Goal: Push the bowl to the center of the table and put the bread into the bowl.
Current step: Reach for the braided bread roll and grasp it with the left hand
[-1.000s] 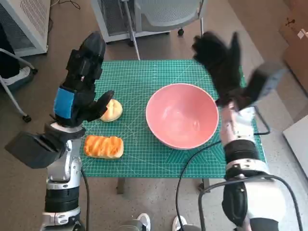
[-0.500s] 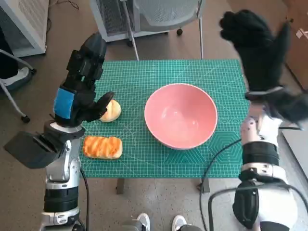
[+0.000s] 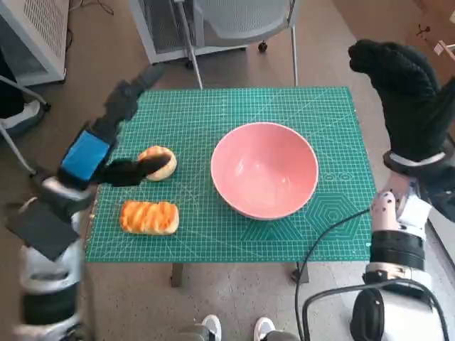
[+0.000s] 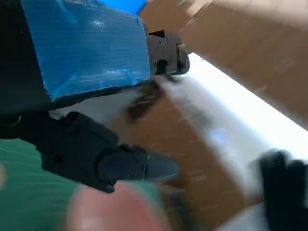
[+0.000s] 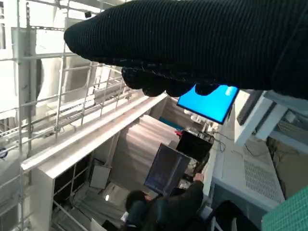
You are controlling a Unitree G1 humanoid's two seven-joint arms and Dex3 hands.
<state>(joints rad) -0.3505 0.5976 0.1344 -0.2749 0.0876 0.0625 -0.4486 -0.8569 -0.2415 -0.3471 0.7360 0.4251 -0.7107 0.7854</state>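
Note:
The pink bowl (image 3: 264, 169) stands empty on the green mat (image 3: 320, 234), a little right of the middle. A round bun (image 3: 158, 162) lies to its left, and a striped loaf (image 3: 149, 217) lies nearer the front edge. My left hand (image 3: 106, 142) hovers, blurred, over the table's left edge with fingers stretched toward the far side and its thumb across the bun's near side; it holds nothing. In the left wrist view the left hand (image 4: 86, 53) is spread too. My gloved right hand (image 3: 405, 92) is raised beyond the table's right edge, empty, well clear of the bowl.
A grey chair (image 3: 242, 18) stands behind the table and a white cabinet (image 3: 35, 35) at the far left. White shoes (image 3: 213, 328) show below the front edge. The right wrist view looks out at a seated person (image 5: 163, 207) by a screen.
My right hand has swung away from the bowl's far right rim, out past the table's right edge. My left hand has turned, mostly in place, and it is blurred. Bowl and breads stay put.

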